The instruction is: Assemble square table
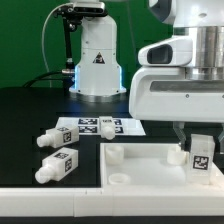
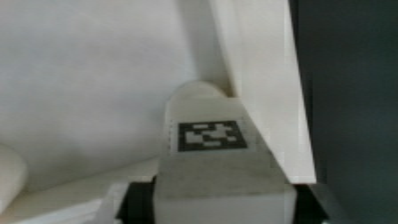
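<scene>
Exterior view, left to right. On the black table at the left lie two loose white legs on their sides, each with a black-and-white tag: the farther loose leg and the nearer loose leg, close together but apart, and both clear of the tray. Just right of them, farther back, the marker board lies flat, and behind it stands the white robot base. Right of the loose legs, the square table top rests flat with its rim up. Two raised round sockets show along its side at the exterior view's left. At the far right the gripper hangs over the top's corner at the exterior view's right, its dark fingers standing either side of the held leg. That leg is upright, with its tag facing the camera. The wrist view confirms this: the gripper has its jaws set narrow, the held leg fills the gap between them, and the pads appear pressed to both its flanks. The leg stands just inside the raised rim of the square table top, with the dark table beyond that rim. Whether the leg's foot touches the tray floor or sits in a socket cannot be determined.
</scene>
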`<state>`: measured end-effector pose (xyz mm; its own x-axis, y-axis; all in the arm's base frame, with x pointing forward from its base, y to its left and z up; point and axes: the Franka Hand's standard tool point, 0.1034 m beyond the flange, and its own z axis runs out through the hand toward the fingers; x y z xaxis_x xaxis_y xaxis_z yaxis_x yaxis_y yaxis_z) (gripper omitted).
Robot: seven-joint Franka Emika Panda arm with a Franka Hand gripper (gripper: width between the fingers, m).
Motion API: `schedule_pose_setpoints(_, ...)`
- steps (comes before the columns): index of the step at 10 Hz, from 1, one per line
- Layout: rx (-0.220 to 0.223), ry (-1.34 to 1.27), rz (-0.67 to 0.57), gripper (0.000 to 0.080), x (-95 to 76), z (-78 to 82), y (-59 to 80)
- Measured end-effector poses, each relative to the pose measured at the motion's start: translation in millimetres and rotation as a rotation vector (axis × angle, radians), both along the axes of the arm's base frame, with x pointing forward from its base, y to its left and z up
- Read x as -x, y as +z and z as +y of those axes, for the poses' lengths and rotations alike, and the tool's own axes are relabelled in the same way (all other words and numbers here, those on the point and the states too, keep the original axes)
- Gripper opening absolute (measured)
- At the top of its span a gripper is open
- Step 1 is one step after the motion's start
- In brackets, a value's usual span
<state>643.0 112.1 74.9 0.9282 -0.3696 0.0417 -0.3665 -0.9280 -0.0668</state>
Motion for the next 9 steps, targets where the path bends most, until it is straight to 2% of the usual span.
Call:
schedule_pose_setpoints(3,-0.018,-0.392,0.016,0.0284,0.2,-1.1,-0.3)
schedule_pose_setpoints(5,-0.061,-0.675,0.039,0.0284,0.4,-3.2,-0.7)
schedule_pose_setpoints(9,-0.086,-0.888,0.059,0.0285,1.0,-3.0,-0.7)
